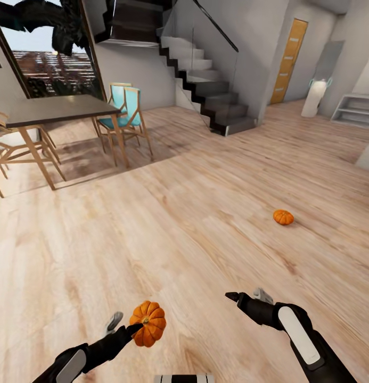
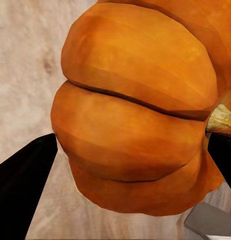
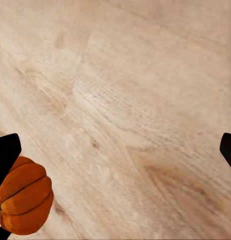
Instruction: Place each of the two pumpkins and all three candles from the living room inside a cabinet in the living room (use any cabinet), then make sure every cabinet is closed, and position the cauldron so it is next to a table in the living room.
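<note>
One pumpkin [image 1: 147, 323] is clamped between the jaws of the left gripper [image 1: 132, 330] above the wooden floor [image 1: 195, 213], a second pumpkin [image 1: 283, 216] is seen lying on it ahead, and the right gripper [image 1: 247, 296] is held with jaws apart.

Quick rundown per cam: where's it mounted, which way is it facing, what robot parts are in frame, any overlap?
Head view: on the head, looking forward and down over the wood floor; both arms show, left gripper holding a pumpkin, a second pumpkin ahead.
Left wrist view: near the left gripper, looking along its fingers at the held pumpkin.
Right wrist view: near the right gripper, facing the floor; dark fingertips at the edges.
Shared: all three show the held pumpkin.
</note>
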